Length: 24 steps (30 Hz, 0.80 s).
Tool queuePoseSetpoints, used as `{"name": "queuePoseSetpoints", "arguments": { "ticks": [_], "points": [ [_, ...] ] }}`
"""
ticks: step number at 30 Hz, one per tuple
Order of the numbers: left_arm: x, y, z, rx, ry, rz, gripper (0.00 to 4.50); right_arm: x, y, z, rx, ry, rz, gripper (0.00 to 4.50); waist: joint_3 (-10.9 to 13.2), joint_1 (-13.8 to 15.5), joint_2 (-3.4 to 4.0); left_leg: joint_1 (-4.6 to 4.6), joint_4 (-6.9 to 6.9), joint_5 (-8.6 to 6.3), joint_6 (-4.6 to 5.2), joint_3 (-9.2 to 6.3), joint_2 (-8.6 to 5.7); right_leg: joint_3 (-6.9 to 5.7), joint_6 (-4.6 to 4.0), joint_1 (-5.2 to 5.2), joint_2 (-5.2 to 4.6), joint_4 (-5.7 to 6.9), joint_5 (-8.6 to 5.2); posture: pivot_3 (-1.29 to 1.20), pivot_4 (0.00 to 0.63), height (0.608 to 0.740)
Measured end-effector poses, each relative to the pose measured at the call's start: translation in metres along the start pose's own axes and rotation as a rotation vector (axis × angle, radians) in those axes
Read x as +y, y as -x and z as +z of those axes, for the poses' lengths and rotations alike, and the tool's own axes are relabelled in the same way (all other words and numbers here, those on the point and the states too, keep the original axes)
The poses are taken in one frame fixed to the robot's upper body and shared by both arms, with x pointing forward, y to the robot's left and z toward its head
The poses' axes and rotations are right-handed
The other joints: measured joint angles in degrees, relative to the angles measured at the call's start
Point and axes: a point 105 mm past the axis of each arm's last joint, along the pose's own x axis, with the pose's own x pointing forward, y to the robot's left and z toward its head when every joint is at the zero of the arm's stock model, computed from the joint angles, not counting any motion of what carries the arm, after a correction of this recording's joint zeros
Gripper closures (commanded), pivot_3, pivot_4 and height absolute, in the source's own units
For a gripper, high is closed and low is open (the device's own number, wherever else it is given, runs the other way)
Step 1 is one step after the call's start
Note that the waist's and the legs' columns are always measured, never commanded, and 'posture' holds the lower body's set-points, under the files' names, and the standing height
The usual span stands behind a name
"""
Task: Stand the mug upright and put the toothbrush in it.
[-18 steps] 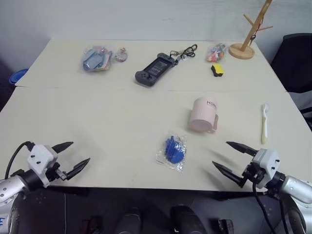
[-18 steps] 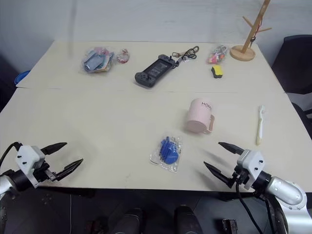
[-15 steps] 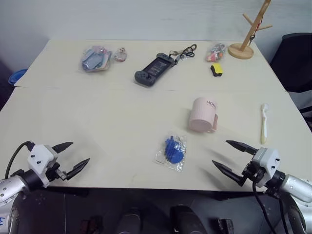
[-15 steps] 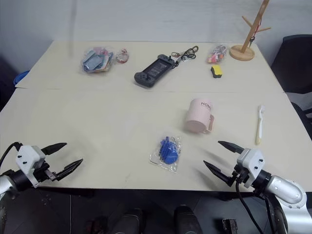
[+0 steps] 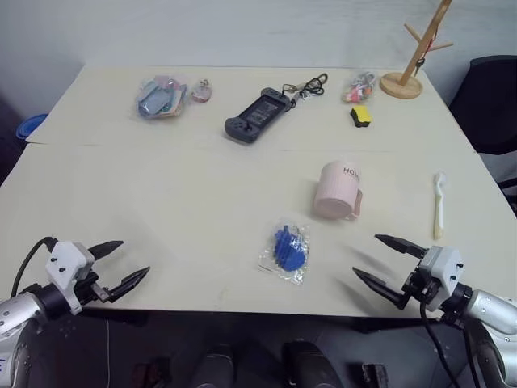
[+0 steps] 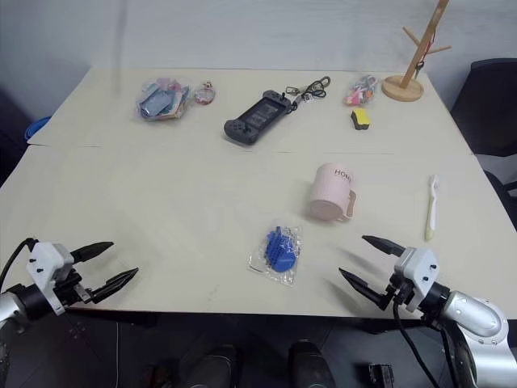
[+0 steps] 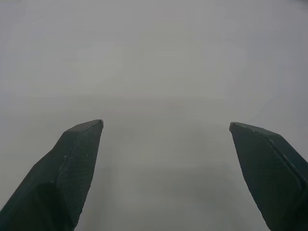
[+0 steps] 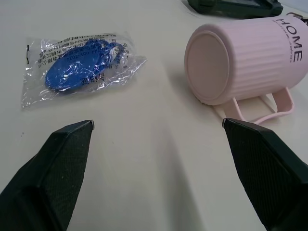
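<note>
Plainly, in the head view the pale pink ribbed mug (image 5: 338, 190) lies on its side, base toward the robot, so it needs righting; the slim white toothbrush (image 5: 439, 204) lies at its 3 o'clock. Both arms reach low, the left gripper (image 5: 115, 263) and right gripper (image 5: 383, 261) empty with jaws apart. In the right wrist view the mug is beyond the spread fingers, unheld

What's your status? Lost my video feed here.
Left gripper and right gripper open, empty, at table's near edge. Mug on its side; toothbrush flat, to its right. Blue packet nearby, not blocking.
</note>
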Motion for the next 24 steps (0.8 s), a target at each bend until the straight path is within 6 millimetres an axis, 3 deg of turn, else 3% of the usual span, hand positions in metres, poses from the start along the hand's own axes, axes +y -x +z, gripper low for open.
{"name": "queuePoseSetpoints", "arguments": {
  "ticks": [11, 17, 22, 24],
  "points": [
    [-0.01, -0.005, 0.022, -0.054, 0.081, -0.127, 0.04, 0.004, -0.002, 0.0, 0.003, -0.009, 0.041, 0.0, 0.0, -0.1, 0.0, 0.01, 0.02, 0.0, -0.01, 0.0, 0.01, 0.01, 0.0, -0.01, 0.01, 0.05, 0.0, 0.0, 0.15, 0.74],
    [-0.047, -0.019, 0.047, -0.108, -0.006, -0.356, 0.04, 0.039, -0.061, 0.048, 0.006, 0.004, 0.339, 0.0, 0.0, -0.8, 0.04, -0.02, 0.01, 0.03, -0.07, -0.11, 0.06, -0.09, -0.04, -0.04, 0.03, 0.05, -0.01, 0.0, 0.15, 0.74],
    [-0.06, -0.029, 0.047, -0.115, 0.008, -0.416, 0.04, 0.045, -0.094, 0.033, 0.134, 0.002, 0.364, 0.0, 0.0, -0.2, 0.02, -0.12, 0.06, 0.02, -0.05, -0.08, -0.01, -0.05, -0.04, -0.08, -0.02, -0.02, -0.01, 0.0, 0.15, 0.74],
    [-0.063, -0.031, 0.049, -0.122, -0.001, -0.437, 0.0, 0.044, -0.104, 0.021, 0.193, 0.008, 0.367, 0.4, 0.0, -0.1, 0.01, -0.12, 0.1, 0.02, -0.05, -0.08, -0.02, -0.07, -0.04, -0.08, -0.02, 0.0, -0.01, 0.0, 0.15, 0.74]
  ]
}}
